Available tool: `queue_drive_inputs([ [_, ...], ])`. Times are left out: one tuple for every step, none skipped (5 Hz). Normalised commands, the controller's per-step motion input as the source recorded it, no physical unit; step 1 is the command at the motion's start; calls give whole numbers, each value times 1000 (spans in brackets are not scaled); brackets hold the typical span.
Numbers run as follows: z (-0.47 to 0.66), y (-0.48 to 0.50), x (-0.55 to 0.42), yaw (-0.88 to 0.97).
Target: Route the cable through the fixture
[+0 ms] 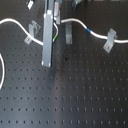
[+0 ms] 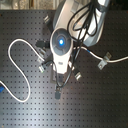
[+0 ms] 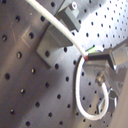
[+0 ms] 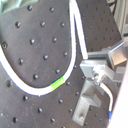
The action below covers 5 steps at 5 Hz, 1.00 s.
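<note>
End effector (image 3: 92, 57) pinches the white cable (image 3: 55, 25) beside a metal fixture clip (image 3: 52, 42) on the perforated board (image 3: 25, 100).

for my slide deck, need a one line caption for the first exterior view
White cable draped across metal fixture clips on a black perforated breadboard, arm overhead.

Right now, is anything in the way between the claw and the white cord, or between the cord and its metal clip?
Nothing visible. The gripper appears closed on the cable itself, and in the first wrist view the cable runs right against the fixture, with only bare board around.
</note>
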Motion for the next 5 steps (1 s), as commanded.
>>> queue_drive_inputs([
  [17, 0, 0, 0],
  [98, 9, 22, 0],
  [96, 14, 3, 0],
  [135, 134, 21, 143],
  [173, 118, -67, 351],
])
